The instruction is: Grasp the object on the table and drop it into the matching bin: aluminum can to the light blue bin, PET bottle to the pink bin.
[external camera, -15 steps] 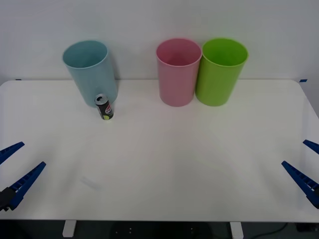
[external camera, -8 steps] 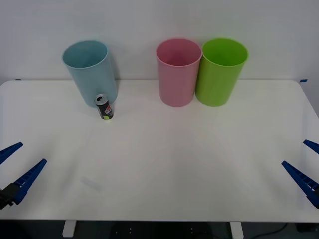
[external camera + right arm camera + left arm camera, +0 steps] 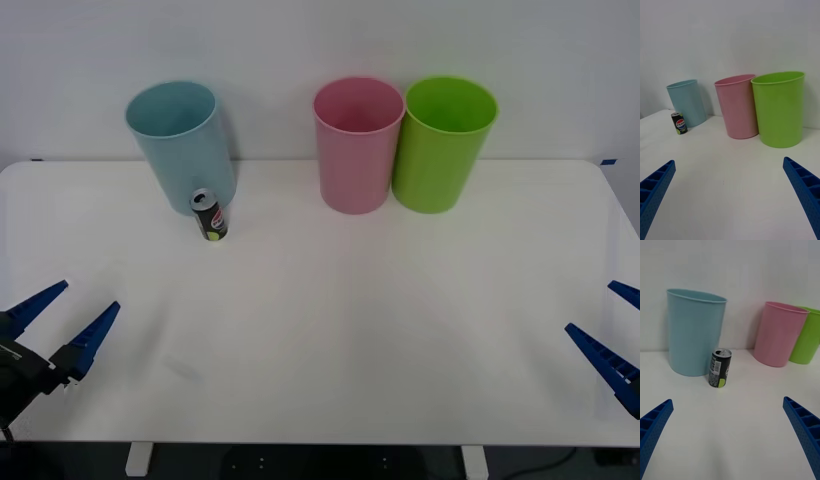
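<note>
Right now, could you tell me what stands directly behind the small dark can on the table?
The light blue bin stands right behind the aluminum can, upright on the table. The can covers a low part of its wall.

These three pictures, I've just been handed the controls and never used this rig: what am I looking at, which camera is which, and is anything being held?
You are driving a two-armed robot at a white table. The wide picture looks down from above the arms. The left gripper is at the near left edge, the right gripper at the near right edge. The two upright pictures come from cameras on each wrist; the blue ribbed wedges are that arm's own fingers. Both grippers are open and hold nothing.

At the far side stand a light blue bin, a pink bin and a lime green bin. A small aluminum can stands upright just in front of the light blue bin.
</note>
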You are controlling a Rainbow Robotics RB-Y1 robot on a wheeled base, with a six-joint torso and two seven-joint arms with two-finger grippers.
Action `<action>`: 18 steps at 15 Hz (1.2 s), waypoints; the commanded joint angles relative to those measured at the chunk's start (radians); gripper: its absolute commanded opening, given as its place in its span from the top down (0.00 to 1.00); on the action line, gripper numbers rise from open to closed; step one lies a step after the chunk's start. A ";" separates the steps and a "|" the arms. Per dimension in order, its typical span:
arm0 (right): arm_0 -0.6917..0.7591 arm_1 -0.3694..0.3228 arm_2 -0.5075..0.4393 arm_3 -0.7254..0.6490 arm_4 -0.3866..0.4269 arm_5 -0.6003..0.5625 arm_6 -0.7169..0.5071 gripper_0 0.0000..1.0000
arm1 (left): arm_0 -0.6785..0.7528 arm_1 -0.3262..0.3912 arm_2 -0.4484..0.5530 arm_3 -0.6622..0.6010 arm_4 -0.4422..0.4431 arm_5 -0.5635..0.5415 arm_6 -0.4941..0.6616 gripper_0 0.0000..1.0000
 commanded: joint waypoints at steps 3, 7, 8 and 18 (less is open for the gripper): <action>0.000 0.000 0.000 0.000 0.000 0.000 0.000 0.00 | -0.027 -0.010 -0.076 0.000 -0.001 0.131 -0.008 0.00; 0.000 0.000 0.000 0.000 0.000 0.000 0.000 0.00 | -0.063 -0.082 -0.105 0.000 -0.050 0.230 -0.013 0.00; 0.000 0.000 0.000 0.000 0.000 0.000 0.000 0.00 | -0.071 -0.101 -0.105 0.000 -0.067 0.246 -0.013 0.00; 0.000 0.000 0.000 0.000 0.000 0.000 0.000 0.00 | -0.145 -0.148 -0.281 0.002 -0.137 0.556 -0.017 0.00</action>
